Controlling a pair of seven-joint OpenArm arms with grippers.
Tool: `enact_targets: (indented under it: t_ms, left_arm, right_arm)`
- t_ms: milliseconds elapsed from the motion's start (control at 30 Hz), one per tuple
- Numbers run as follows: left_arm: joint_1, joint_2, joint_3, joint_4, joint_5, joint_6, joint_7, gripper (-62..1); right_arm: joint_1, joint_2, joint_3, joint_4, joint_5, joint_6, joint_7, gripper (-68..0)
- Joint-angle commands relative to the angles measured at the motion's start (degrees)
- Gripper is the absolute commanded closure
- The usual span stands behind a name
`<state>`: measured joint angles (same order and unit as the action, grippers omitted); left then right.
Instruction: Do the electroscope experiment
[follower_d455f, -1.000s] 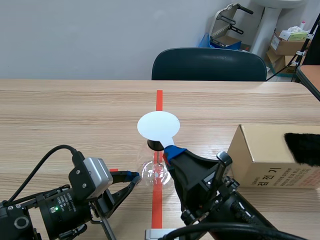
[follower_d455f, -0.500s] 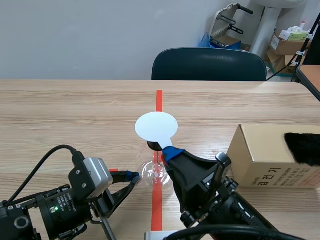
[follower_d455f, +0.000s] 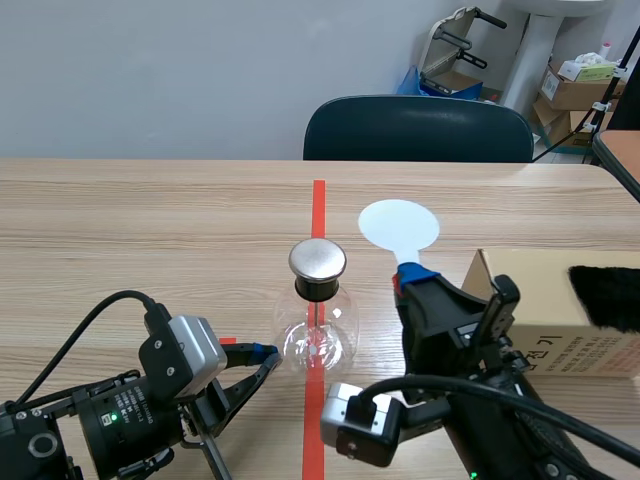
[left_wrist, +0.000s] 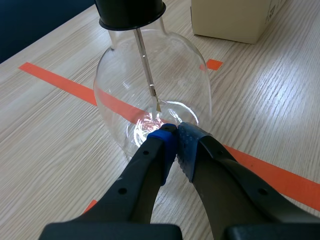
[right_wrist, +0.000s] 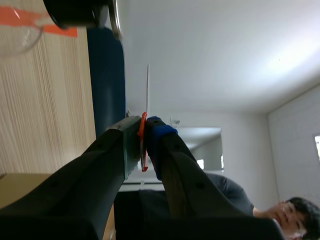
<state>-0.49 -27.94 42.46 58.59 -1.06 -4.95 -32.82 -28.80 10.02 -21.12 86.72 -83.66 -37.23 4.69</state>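
Right gripper (follower_d455f: 409, 274) clamped tight on white disc wand (follower_d455f: 398, 226), disc swinging away from electroscope (follower_d455f: 318, 335) cap (follower_d455f: 318, 259); likely mid-test, next needs disc hovered over cap, no contact

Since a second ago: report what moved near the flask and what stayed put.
The right gripper, shut on the white disc, swung it from above the flask toward the cardboard box, uncovering the metal cap. Nothing was taken hold of or let go. The left gripper stayed shut at the flask's base; flask and box did not move.
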Motion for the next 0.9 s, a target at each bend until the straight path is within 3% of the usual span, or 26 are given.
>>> enact_targets:
  t_ms: [0,200,433,700,867]
  left_arm:
    - [-0.2,0.3,-0.1,0.9,-0.2,-0.1,-0.7,-2.9]
    - [-0.2,0.3,-0.1,0.9,-0.2,-0.1,-0.7,-2.9]
    - [-0.2,0.3,-0.1,0.9,-0.2,-0.1,-0.7,-2.9]
    - [-0.2,0.3,-0.1,0.9,-0.2,-0.1,-0.7,-2.9]
    - [-0.2,0.3,-0.1,0.9,-0.2,-0.1,-0.7,-2.9]
  right_arm:
    - [0.1,0.5,0.2,0.6,0.0,-0.7,-2.3,-1.7]
    - [0.1,0.5,0.2,0.6,0.0,-0.6,-10.7,-1.7]
    - [0.1,0.5,0.2,0.6,0.0,-0.6,-15.1,-1.7]
    - [0.1,0.5,0.2,0.6,0.0,-0.6,-15.9,-1.7]
    - [0.1,0.5,0.2,0.6,0.0,-0.6,-11.8,-1.7]
